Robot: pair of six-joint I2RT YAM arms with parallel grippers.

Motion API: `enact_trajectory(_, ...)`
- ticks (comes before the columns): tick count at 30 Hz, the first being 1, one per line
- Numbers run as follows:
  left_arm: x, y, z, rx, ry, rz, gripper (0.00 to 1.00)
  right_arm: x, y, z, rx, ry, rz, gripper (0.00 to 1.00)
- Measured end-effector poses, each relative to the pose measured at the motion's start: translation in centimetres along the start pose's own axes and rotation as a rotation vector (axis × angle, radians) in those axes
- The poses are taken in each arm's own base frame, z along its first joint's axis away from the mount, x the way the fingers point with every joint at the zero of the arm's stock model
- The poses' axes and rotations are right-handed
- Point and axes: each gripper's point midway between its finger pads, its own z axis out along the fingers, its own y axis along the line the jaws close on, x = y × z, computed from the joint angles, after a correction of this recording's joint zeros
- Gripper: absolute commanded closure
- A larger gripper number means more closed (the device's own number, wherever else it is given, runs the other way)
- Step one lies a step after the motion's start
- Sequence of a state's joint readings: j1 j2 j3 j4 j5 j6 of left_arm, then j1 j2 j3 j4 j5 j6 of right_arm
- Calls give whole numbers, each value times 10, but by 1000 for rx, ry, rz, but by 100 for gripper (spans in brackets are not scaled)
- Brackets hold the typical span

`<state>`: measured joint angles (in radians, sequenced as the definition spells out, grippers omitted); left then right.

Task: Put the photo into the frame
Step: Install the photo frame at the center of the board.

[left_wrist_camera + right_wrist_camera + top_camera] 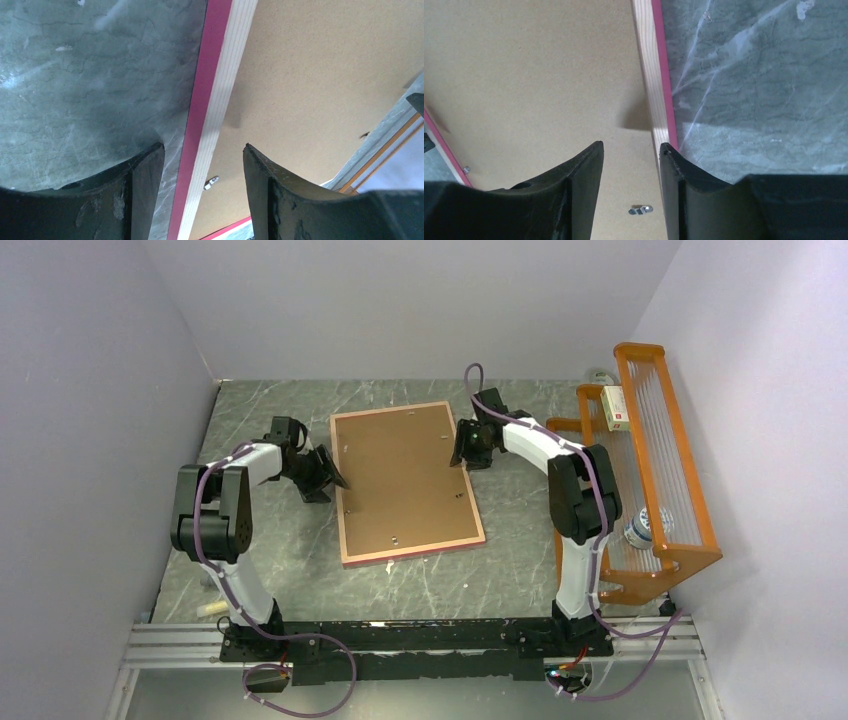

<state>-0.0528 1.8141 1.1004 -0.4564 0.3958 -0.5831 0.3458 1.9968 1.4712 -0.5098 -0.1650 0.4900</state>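
- While the frame (414, 550) lies flat on the table (520, 580), pink front down and pale wooden back up, its long axis runs away from the arm bases, with the far end leaning a little to the left.
- Backing board (405, 475): brown, set inside the frame's back and covering the whole opening. The photo shows in no view, and whether it lies under the board cannot be told.
- Left tool (335, 480): at the frame's left long edge, about midway along it, pointing inward across the short axis. Its fingers (140, 195) stand well apart. In the wrist view the frame's pink side and wooden rail run through the gap beyond the tips. Nothing is held.
- Right tool (458, 445): at the frame's right long edge, toward the far corner, likewise pointing inward. Its fingers (579, 190) stand closer together than the left pair but with a clear gap, one over the board and one at the rail. Nothing is seen pinched between them.
- Governing relation (a judgement): each long edge lies directly ahead of the tool on its own side, and neither arm is notably nearer. Any lift or turn of the frame would therefore be taken across the short axis, from both sides.
- Turn clip (640, 210): a small metal tab on the board, just inside the frame's right rail.
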Motion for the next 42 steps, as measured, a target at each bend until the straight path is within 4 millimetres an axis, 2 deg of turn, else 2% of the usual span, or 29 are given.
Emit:
enact_trajectory(3, -1, -1, 1, 5, 5, -1, 35, 2, -2, 10, 2, 10, 0, 49)
enact_trajectory(12, -5, -11, 8, 64, 44, -6, 35, 1, 11, 14, -87, 18, -17, 56)
enact_trajectory(19, -7, -17, 11, 102, 79, -5, 35, 14, 24, 19, -199, 60, -16, 55)
enact_trajectory(24, -8, -16, 11, 97, 80, -3, 35, 16, 26, 19, -210, 60, -15, 51)
enact_trajectory(28, -9, -15, 11, 89, 77, -3, 35, 6, 27, 7, -194, 19, -24, 43)
enact_trajectory(33, -9, -12, 9, 66, 71, -1, 39, -19, 28, -31, -140, -106, -42, 32)
enact_trajectory(36, -9, -8, 9, 42, 65, 0, 44, -26, 22, -46, -94, -155, -43, 28)
enact_trajectory(39, -8, -4, 8, 24, 62, -4, 48, -21, 10, -45, -38, -151, -36, 27)
enact_trajectory(42, -4, 1, 7, 10, 61, -9, 51, -1, -7, -37, 25, -93, -28, 25)
